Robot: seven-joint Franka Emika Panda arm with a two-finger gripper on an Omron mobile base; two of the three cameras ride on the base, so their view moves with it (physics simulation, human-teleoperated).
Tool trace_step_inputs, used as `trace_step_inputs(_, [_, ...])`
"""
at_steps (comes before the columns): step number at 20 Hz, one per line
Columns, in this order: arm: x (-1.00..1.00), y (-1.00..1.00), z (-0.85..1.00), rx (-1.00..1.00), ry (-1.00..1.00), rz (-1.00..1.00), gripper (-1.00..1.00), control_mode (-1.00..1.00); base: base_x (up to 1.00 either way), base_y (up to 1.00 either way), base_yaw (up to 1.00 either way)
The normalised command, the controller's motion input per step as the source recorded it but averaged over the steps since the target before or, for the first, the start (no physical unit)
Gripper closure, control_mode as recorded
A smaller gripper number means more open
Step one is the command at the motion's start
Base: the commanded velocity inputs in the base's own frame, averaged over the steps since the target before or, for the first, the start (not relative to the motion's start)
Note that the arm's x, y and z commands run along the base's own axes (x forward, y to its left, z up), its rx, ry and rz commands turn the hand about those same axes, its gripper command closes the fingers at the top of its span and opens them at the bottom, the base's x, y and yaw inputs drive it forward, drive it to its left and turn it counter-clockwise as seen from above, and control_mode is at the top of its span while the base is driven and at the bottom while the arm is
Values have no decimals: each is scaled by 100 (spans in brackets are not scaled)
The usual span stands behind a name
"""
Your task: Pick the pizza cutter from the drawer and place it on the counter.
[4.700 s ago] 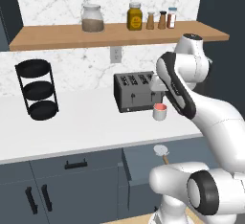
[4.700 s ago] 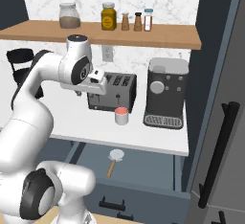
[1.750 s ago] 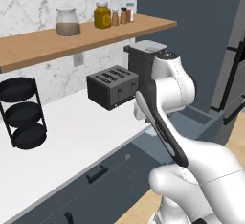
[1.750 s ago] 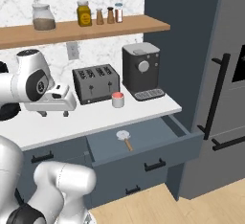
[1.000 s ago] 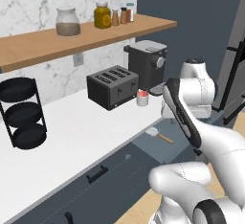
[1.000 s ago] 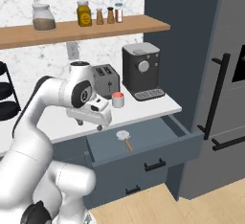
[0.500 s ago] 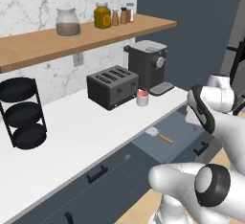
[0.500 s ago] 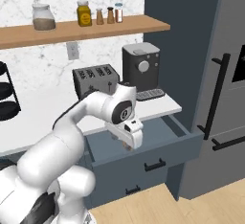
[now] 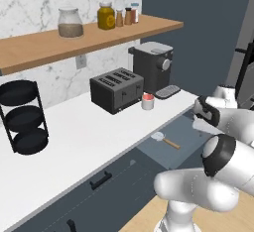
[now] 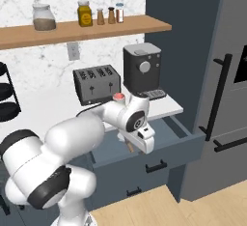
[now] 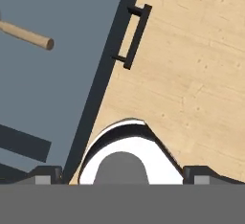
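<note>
Spread wide with nothing between its fingers, the gripper (image 10: 146, 142) hangs just above the open drawer (image 10: 166, 143) at the centre of the right base view, its white hand pointing down and toward the lower right of the frame. In the hand view the two dark fingertips (image 11: 46, 174) sit far apart in the bottom corners, looking down over the drawer's front edge with its short black bar handle (image 11: 133, 36) and the pale wooden floor (image 11: 191, 74) beyond.

The pizza cutter (image 9: 163, 139) lies flat on the drawer's blue-grey bottom, right of centre in the left base view. Its long axis runs from upper left to lower right there: the pale round blade sits at the upper-left end, nearer the counter (image 9: 79, 137), and the short tan handle points to the lower right, toward the drawer front. In the hand view the tan handle end (image 11: 28, 36) shows at the upper left, pointing right and slightly down. In the right base view the hand covers only part of the tool.

The arm (image 10: 87, 123) reaches from the lower left of the right base view, bending at the elbow and stretching rightward over the drawer. On the white counter stand a dark toaster (image 9: 117, 89), a small cup (image 9: 147, 101) with a red top, and a coffee machine (image 9: 151, 67).
</note>
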Motion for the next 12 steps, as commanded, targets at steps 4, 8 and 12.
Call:
trace_step_inputs(4, [66, -1, -62, 0, 0, -4, -100, -100, 0, 0, 0])
trace_step_inputs(8, [41, -13, -58, 0, 0, -2, -100, -100, 0, 0, 0])
trace_step_inputs(12, [42, -5, -47, 0, 0, 0, -100, -100, 0, 0, 0])
